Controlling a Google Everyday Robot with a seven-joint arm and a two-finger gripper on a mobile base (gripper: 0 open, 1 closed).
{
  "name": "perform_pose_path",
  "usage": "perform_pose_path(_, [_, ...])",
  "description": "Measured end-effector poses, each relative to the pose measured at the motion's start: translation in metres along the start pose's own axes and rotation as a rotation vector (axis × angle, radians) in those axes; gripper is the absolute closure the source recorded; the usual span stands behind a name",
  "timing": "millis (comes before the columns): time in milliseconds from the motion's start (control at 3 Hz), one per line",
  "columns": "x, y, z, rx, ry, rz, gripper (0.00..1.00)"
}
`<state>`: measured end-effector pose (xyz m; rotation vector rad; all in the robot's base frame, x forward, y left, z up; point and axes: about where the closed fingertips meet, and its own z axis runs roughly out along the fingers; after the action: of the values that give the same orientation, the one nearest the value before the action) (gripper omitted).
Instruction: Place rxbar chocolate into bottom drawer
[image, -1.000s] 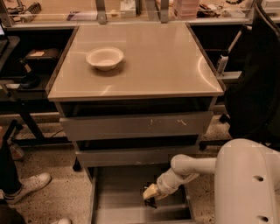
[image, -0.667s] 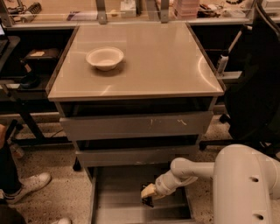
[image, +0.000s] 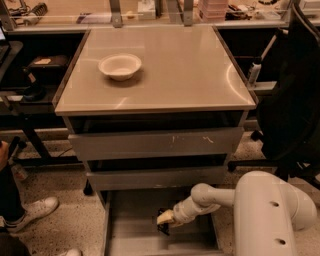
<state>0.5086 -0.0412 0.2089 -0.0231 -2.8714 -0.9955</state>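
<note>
gripper (image: 161, 219): low inside drawer (image: 131, 216), fingers clamped on bar (image: 164, 228)
bar: flat, black wrapper
drawer: shallow grey metal tray

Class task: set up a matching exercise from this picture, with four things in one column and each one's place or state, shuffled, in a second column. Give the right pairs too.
Things
1. bottom drawer
2. gripper
3. bowl
4. shoe

Place or state
A. on the floor, at the left
B. on the table
C. pulled out
D. low down, over the drawer's tray

Pairs: 1-C, 2-D, 3-B, 4-A
</note>
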Motion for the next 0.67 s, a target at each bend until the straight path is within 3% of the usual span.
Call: perform_pose_path(667, [-0.018,-0.001,0.042,-0.017,0.026,0.016,1.00])
